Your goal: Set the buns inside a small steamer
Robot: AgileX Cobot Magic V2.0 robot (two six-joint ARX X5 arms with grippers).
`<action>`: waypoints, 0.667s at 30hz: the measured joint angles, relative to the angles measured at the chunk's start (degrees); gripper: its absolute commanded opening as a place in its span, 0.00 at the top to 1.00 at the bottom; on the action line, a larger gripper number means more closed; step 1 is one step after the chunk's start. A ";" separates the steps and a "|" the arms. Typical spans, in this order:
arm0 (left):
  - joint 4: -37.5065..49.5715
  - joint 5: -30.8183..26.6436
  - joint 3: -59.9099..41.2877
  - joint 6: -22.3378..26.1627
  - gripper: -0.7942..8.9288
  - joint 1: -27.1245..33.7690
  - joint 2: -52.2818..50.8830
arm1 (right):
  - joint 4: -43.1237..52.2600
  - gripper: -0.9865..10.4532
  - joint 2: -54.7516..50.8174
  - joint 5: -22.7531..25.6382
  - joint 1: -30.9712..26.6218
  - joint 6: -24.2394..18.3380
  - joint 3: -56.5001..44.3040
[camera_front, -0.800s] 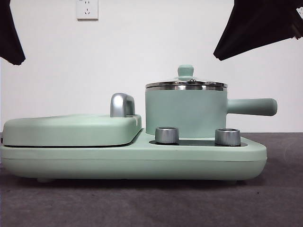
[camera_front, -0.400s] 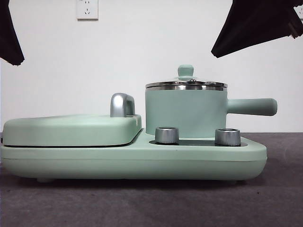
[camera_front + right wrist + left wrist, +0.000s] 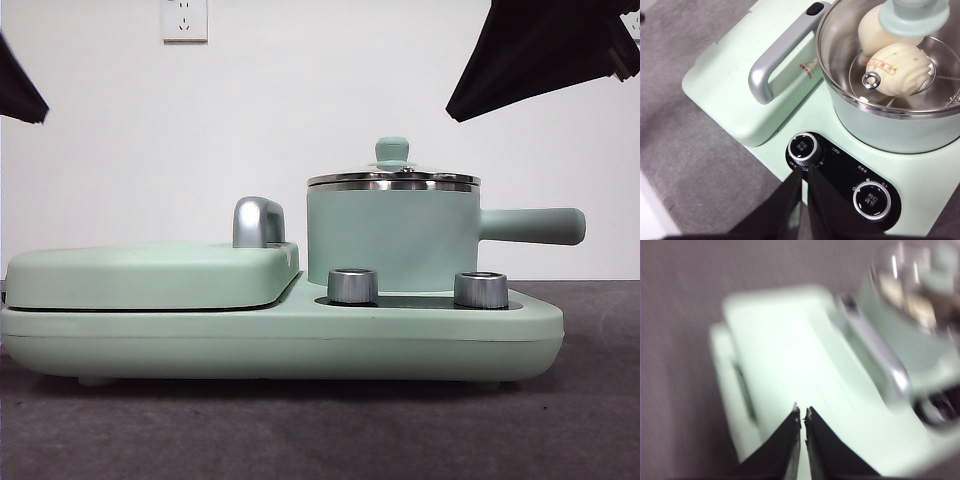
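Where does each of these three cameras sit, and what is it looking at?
Front view: low at table height, facing the steamer; black arm tips at both top corners.
Left wrist view: above the grill lid, blurred; left gripper shut.
Right wrist view: above the dials; right gripper shut; buns under the glass lid.
All share the steamer.

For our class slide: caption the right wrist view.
Both buns sit inside the lidded small steamer; right tool, shut, hovers above a dial.

A dark grey table surface (image 3: 600,420) is carrying a single mint green cooking appliance (image 3: 280,345), which is sitting flat across most of the width. The surface is appearing slightly textured, extending back to a white wall (image 3: 300,100).
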 measured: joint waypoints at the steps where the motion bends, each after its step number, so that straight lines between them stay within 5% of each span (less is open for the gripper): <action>1: 5.55 0.00 -4.24 0.04 0.90 1.53 -3.30 | 0.00 0.90 0.00 0.00 0.00 0.00 0.00; 5: 16.72 -3.10 -17.07 0.09 0.90 7.06 -16.65 | 0.00 0.90 0.02 0.00 0.00 0.00 0.00; 10: 14.23 -11.06 -25.53 0.11 0.90 12.39 -30.49 | 0.00 0.90 0.02 -0.02 0.00 0.00 0.00; 20: 10.19 -11.47 -29.46 0.11 0.90 15.69 -36.81 | 0.00 0.90 0.00 -0.02 0.00 0.00 0.00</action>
